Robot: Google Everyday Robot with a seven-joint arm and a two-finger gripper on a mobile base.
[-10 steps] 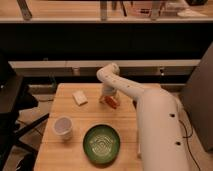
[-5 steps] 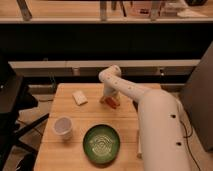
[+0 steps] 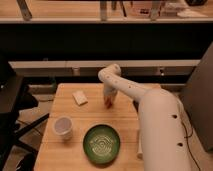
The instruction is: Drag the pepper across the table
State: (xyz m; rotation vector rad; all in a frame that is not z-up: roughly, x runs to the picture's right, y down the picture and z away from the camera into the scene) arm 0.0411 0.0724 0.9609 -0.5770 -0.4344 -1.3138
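1. One arm is reaching out over the table (image 3: 66, 109), and its gripper (image 3: 108, 95) is hanging low near the middle of the far edge, pointing straight down.
2. Right under it, the pepper (image 3: 107, 103) is showing as a small red-orange patch, sitting on the wood just in from the far edge and about halfway between the left and right edges.
3. Gripper and pepper are looking as if they are touching, and the tool is nearly shut, but whether it is clamping the pepper or only pressing on it, I cannot tell.
4. Compared with a second ago, very little is moving: the arm is keeping almost the same pose, and the pepper is sitting at most a touch closer to the left edge than it was.
5. That is suggesting the drag is only just getting under way, or the contact is still settling; most of the travel across the table is still to come.
6. Off to the left, a pale sponge (image 3: 79, 97) is lying near the far left corner, apart from the pepper, so a leftward drag would be heading towards it.
7. Nearer the front edge, a white cup (image 3: 63, 127) and a green plate (image 3: 101, 143) are staying put, well apart from the action.
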